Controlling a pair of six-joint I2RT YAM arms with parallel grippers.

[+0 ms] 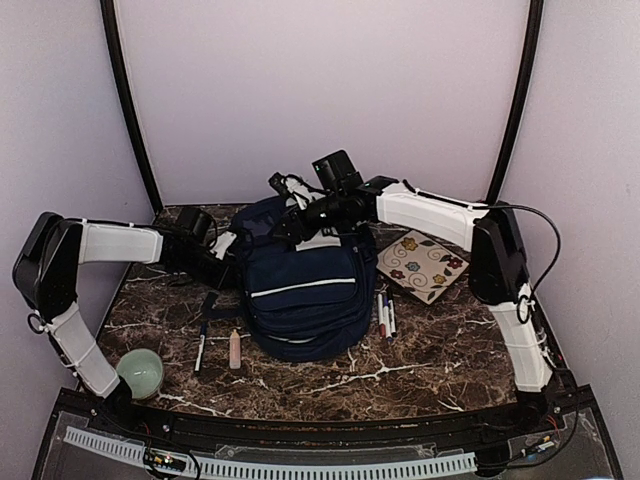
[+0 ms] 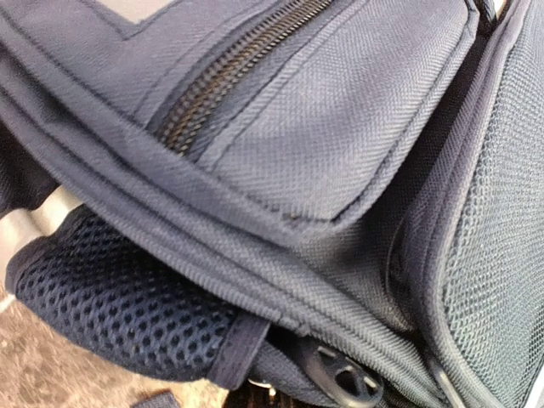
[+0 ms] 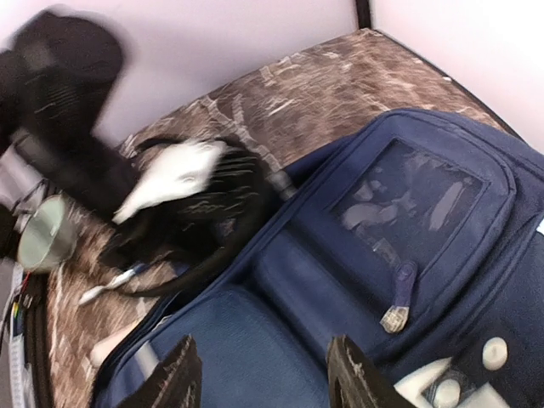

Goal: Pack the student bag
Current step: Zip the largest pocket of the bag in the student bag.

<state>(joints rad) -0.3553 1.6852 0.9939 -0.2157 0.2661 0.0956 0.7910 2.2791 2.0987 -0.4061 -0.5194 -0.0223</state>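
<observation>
Right tool (image 3: pixel 268 378) apart, empty, over student bag (image 1: pixel 300 300); left tool (image 1: pixel 230 248) closed beside it; long axis near-to-far

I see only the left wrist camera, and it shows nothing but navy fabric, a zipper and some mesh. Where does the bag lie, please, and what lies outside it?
Observer: The student bag lies in the middle of the table.
Operator: Which things are beside it?
Observer: To its right, some pens and a flowered notebook. To its left, a black marker and a pinkish stick.
Operator: And where is the right gripper?
Observer: The right gripper hangs over the bag with its fingers apart and nothing gripped between them.
</observation>
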